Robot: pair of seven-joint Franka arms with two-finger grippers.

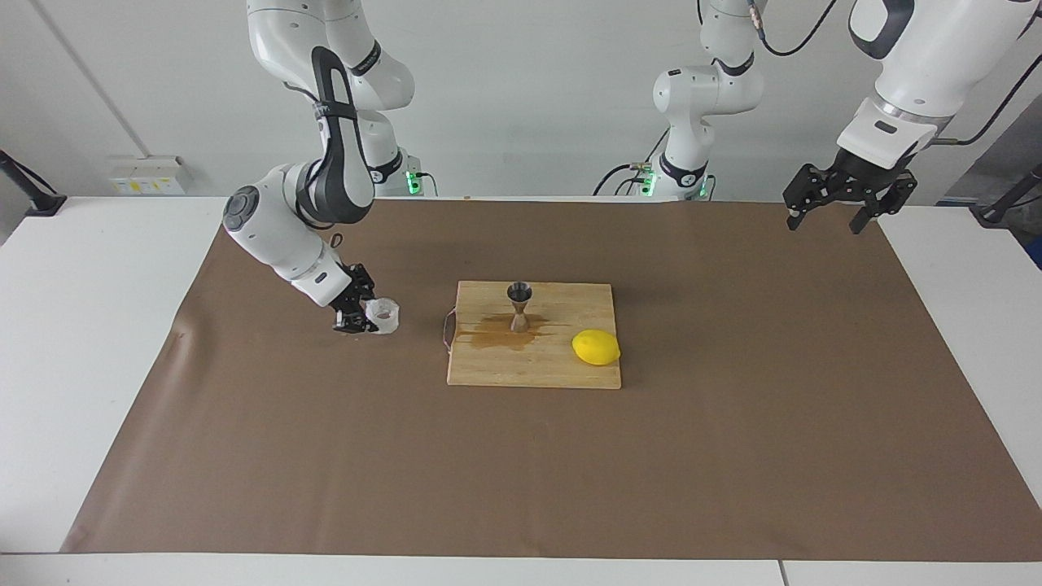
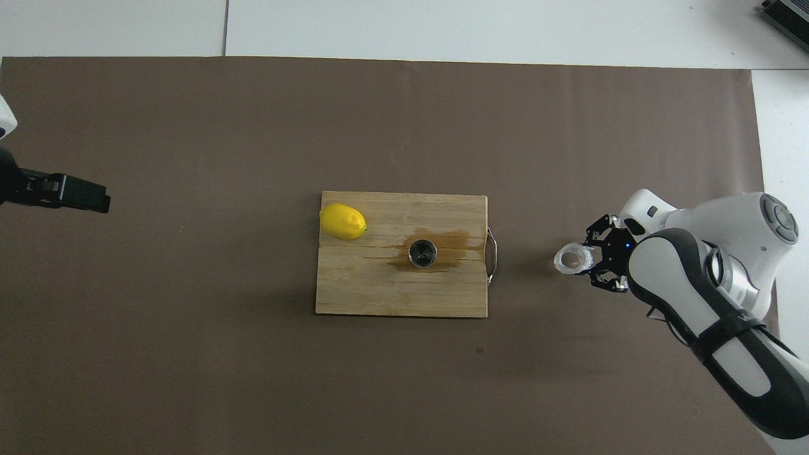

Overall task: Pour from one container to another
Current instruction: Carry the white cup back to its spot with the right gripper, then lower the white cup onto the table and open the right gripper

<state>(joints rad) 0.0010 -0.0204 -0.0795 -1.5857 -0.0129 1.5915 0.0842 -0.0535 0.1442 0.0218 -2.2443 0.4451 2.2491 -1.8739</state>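
- On the brown mat [image 1: 733, 456], toward the right arm's end of the table and beside the handle end of the wooden board [image 1: 533, 366], we have the whitish cup [image 1: 383, 315]; it looks upright and seems to rest on the mat, though we cannot be sure that it bears its own weight.
- Our right gripper [image 1: 364, 314] has its fingers around the cup, grasping its wall from the side away from the board.
- Our steel jigger [image 1: 518, 306] stands upright on the board, in the middle of a brown wet patch [image 1: 496, 334], well apart from the cup; a lemon [image 1: 596, 347] lies on the board toward the left arm's end.
- Our left gripper [image 1: 838, 199] waits in the air over the mat's edge at its own end, fingers spread and holding nothing.
- We judge the risks so: the cup's thin wall may buckle under a hard squeeze, or the cup may tip if the fingers drag it when they part; any further pour could miss the jigger's narrow mouth and widen the spill.
- From the facing view we read the cup's height against the mat and the jigger's hourglass shape; the overhead view [image 2: 573, 260] instead shows the cup's open mouth, the jigger's bowl [image 2: 422, 253] and how far the patch spreads toward the handle.
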